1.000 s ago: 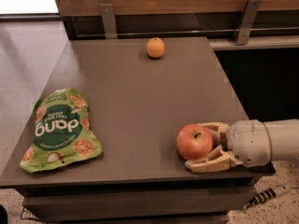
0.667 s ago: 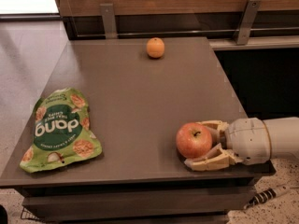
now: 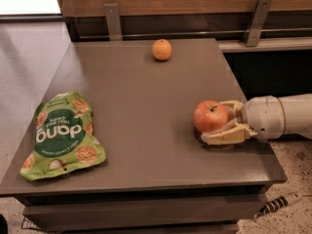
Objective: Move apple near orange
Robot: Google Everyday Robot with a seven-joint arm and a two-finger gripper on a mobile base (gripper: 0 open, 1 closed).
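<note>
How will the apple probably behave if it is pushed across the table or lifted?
The apple is round and held just above a flat table, so once it is set down a push would probably roll it, perhaps off the nearby edge. Its glossy skin may slip in a light grasp. It looks solid, so likely rigid. The end effector sits at the apple, near that edge.

apple (image 3: 210,116): red, yellowish blush
orange (image 3: 162,49): plain orange
gripper (image 3: 213,121): cream, at the right edge of the desk (image 3: 146,96), jaws clasping apple
desk: grey-brown
bag (image 3: 63,135): green, white lettering
</note>
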